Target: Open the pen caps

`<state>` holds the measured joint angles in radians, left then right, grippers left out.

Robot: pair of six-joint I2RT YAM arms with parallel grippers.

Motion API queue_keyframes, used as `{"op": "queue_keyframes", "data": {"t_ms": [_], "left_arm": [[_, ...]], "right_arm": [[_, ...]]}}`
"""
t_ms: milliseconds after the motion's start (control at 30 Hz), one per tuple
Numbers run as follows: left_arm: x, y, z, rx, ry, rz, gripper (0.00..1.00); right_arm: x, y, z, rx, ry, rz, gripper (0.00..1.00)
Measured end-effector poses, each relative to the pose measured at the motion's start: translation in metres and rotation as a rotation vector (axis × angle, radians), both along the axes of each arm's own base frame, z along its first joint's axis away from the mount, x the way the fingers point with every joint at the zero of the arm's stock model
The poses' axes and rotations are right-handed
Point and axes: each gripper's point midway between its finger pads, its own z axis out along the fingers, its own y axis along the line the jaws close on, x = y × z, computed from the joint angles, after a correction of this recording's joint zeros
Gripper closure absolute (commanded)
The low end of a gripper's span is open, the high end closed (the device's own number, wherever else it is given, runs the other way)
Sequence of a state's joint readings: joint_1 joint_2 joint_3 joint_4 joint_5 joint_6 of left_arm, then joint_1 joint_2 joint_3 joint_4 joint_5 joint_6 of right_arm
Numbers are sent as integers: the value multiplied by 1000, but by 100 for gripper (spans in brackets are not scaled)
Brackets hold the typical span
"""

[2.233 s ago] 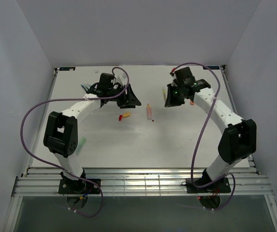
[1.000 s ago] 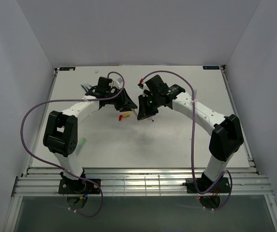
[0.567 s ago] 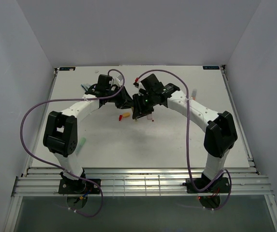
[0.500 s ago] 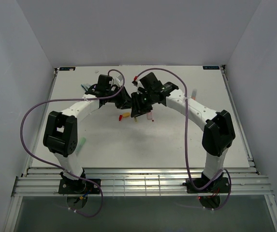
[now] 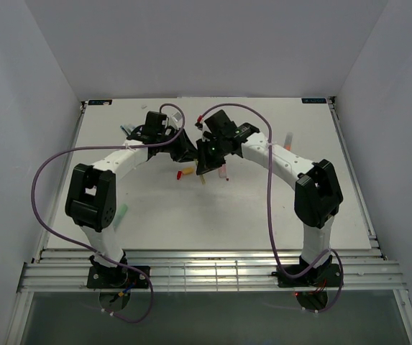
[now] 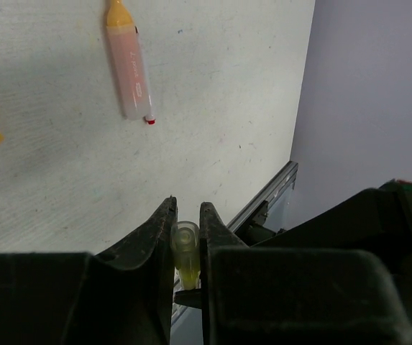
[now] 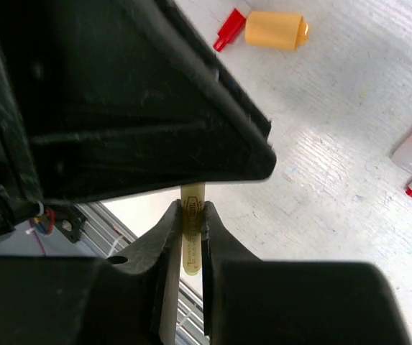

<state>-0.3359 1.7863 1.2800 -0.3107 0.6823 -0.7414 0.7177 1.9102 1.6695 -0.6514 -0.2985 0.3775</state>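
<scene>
Left gripper (image 6: pixel 187 215) clamps narrow on the clear cap (image 6: pixel 185 241); right gripper (image 7: pixel 190 210) pinches the yellow pen (image 7: pixel 191 248); they meet nose to nose, upper centre of the top view; the pen's axis runs between them

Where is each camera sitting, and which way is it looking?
Top external: above and behind, looking down at the table; left arm, right arm show.
Left wrist: on the left arm, looking past its own fingers at the yellow pen.
Right wrist: on the right arm, past its fingers, at that pen and an orange cap.
Both wrists share the pen.
</scene>
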Motion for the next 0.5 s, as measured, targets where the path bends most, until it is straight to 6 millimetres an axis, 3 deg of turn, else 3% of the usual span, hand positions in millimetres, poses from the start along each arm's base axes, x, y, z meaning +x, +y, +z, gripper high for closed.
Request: {"op": "queue_keyframes", "data": {"t_ms": [100,267,367,433,500], "left_arm": [[9,7,-5,9,12,38,100],[41,43,-1,3,29,176,100],[56,59,7,-4,12,225,100],[59,62,8,5,-6,228,100],[58,63,5,35,-20,215,100]], "right_arm": [[-8,-5,-14,-87,-30,11,92],[-31,-30,-44,-397,-166,59,92],[-45,-41,-56,-459,-170,100,92],[-45,-55,-60,-472,-143,87,92],[-33,-67,-57,-446,-113,41,92]]}}
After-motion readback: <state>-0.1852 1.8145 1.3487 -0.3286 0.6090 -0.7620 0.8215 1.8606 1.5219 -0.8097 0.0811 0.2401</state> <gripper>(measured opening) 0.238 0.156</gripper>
